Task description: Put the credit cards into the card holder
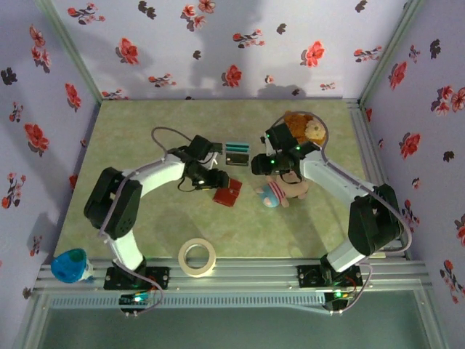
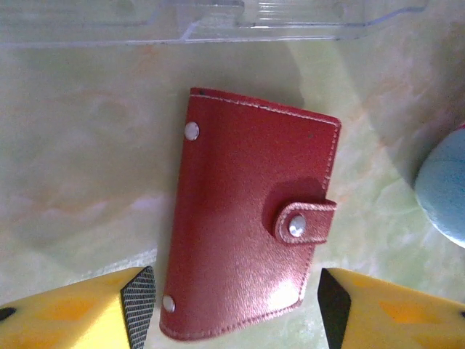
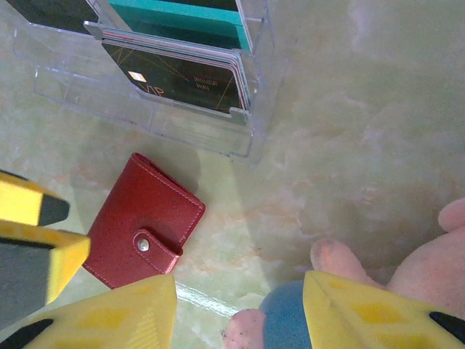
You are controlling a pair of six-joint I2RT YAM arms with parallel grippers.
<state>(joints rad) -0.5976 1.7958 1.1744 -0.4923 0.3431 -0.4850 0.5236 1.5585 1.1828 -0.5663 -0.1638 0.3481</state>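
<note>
**Wallet shut on the worktop, cards upright in the stand**

At the left jaws: spread wide, gripping nothing, with the near end of the wallet (image 2: pixel 247 218) between the two fingertips (image 2: pixel 138 302) and a sliver of worktop (image 2: pixel 80 167) showing on either side. Red, folded shut, strap snapped down, flat on the green marbled surface.

At the right jaws: parted too, nothing clamped, with the blue and pink of a plush toy (image 3: pixel 280 320) low between the yellow fingers (image 3: pixel 378 316). Impossible to judge whether touching the toy or clear of it.

Just beyond the wallet, and apart from it, a clear slotted stand (image 3: pixel 182 116). In its slots, on edge, the cards: dark ones (image 3: pixel 182 76) at the front, teal ones (image 3: pixel 182 14) behind.

Seen from above, further out: left arm (image 1: pixel 156 174) and right arm (image 1: pixel 330 178) both bent inward toward the middle of the worktop. Wallet below the left wrist, striped toy just to its right under the right wrist. Behind that, a brown teddy (image 1: pixel 301 129) near the back wall. Toward the front edge, well apart from the wallet, a roll of tape (image 1: pixel 197 257). At the near left corner, a blue object (image 1: pixel 69 265).
</note>
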